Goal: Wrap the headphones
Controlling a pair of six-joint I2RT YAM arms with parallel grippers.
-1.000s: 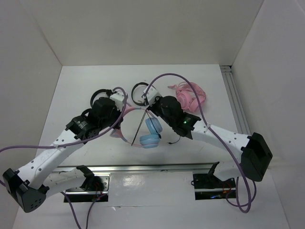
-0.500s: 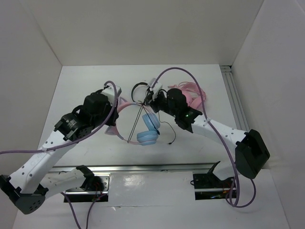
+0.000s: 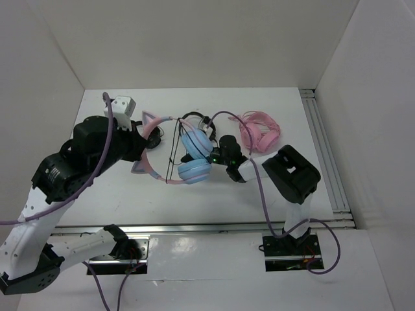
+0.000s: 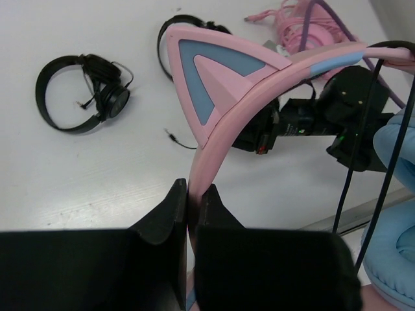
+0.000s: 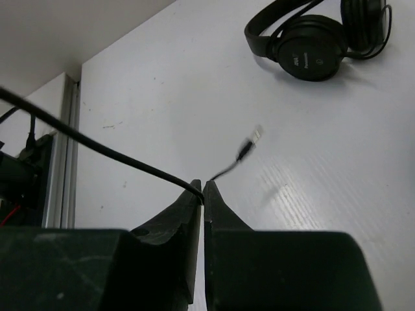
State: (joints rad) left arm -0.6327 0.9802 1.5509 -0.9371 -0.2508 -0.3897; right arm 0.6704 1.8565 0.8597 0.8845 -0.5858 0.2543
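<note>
Headphones (image 3: 194, 170) carried back and left since a second ago, left end effector (image 4: 192, 194) clamped on their pink headband (image 4: 220, 126), right end effector (image 5: 202, 188) pinching the black cable (image 5: 97, 143)

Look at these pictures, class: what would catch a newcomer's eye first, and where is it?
The headphones, with blue cups and a pink cat-ear headband, hang above mid-table, the left gripper clamped on the headband. The right gripper pinches their black cable. A pink headset lies at the back right.
</note>
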